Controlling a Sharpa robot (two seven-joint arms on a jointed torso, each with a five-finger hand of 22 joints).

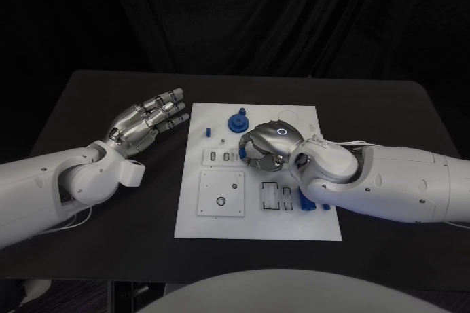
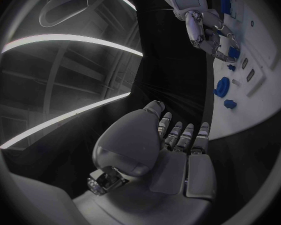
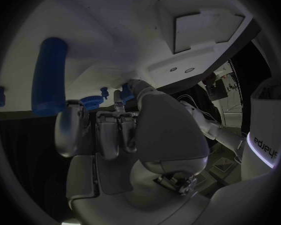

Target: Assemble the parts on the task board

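Occupying the frame centre, the black counter [image 1: 98, 109] carries the task board [image 1: 294, 221]. Right hand [image 1: 266, 145] hovers mid-board, fingers curled, holding a small blue piece, presumably positioning. Left hand [image 1: 147, 121] waits upper left, fingers apart. Blue gear [image 1: 238, 121] stands at upper centre.

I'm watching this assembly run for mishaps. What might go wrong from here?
The right hand hovers low over the task board with fingers curled, hiding the slots beneath from the head view, so a misplaced press may go unseen. The round blue part stands just beyond it and could be knocked. The blue pieces lie right by the right forearm, which might sweep them off.
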